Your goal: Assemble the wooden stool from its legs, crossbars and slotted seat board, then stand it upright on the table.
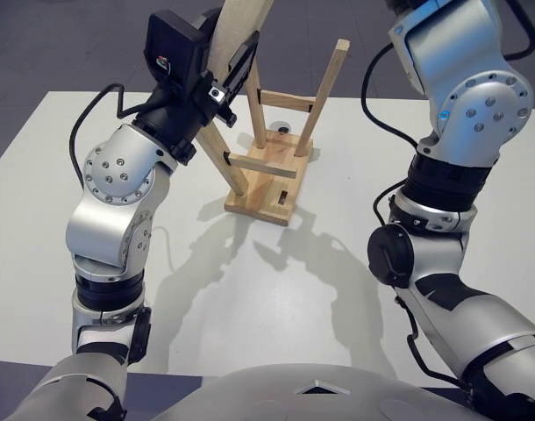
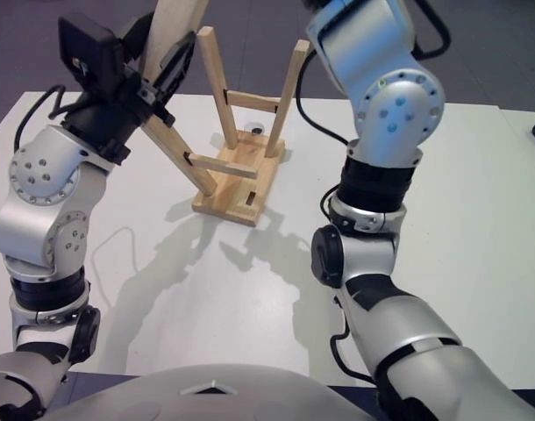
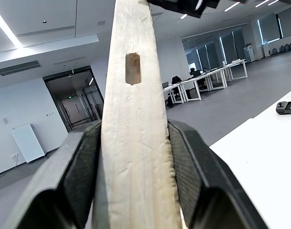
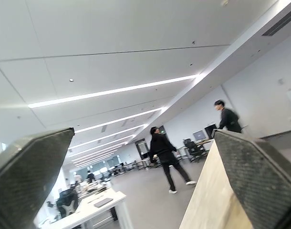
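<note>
Pale wooden stool sits upside down on the white table, with its slotted seat board flat and its legs pointing up. My left gripper is clamped tight across the slanted long wooden leg. My right gripper gapes wide, holding nothing. I judge the frame light and stiff but loose at the joints, so I'd take the legs low, near the seat.

The seat board rests on the table, legs up, left claw gripping a loose leg.
</note>
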`<state>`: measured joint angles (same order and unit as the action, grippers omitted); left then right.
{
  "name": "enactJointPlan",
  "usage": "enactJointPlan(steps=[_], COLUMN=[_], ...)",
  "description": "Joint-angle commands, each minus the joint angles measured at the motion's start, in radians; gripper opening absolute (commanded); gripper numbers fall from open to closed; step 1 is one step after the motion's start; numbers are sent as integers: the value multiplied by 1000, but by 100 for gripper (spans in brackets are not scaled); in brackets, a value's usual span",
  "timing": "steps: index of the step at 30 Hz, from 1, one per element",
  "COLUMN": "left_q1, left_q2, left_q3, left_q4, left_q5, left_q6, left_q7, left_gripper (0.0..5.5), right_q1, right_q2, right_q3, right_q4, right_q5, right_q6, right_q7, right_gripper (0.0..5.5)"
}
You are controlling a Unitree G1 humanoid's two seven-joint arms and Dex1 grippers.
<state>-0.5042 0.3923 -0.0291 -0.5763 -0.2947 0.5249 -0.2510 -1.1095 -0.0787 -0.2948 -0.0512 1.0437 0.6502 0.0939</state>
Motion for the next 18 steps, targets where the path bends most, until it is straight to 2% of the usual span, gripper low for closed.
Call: enactJointPlan(steps=[1, 7, 14, 18], left_q1=[-8, -17, -22, -13], left_q2=[-13, -27, -40, -37], left_q3=[-11, -18, -32, -43], left_q4=[-29, -43, -53, -45], left_q5=[25, 37, 34, 50], left_q6=[-20, -22, -21, -26], left_q7=[-1, -7, -17, -25], left_gripper=[206, 206, 206, 206], right_q1=[-61, -64, -11, 3], right_q2=[-84, -81, -40, -42], right_q3=[-48, 2, 32, 14], right_q4=[52, 241, 243, 209], right_q5=[-20, -80, -81, -56], right_q6=[-30, -3, 44, 75], right_q7=[22, 75, 104, 84], right_gripper=[540, 540, 540, 474])
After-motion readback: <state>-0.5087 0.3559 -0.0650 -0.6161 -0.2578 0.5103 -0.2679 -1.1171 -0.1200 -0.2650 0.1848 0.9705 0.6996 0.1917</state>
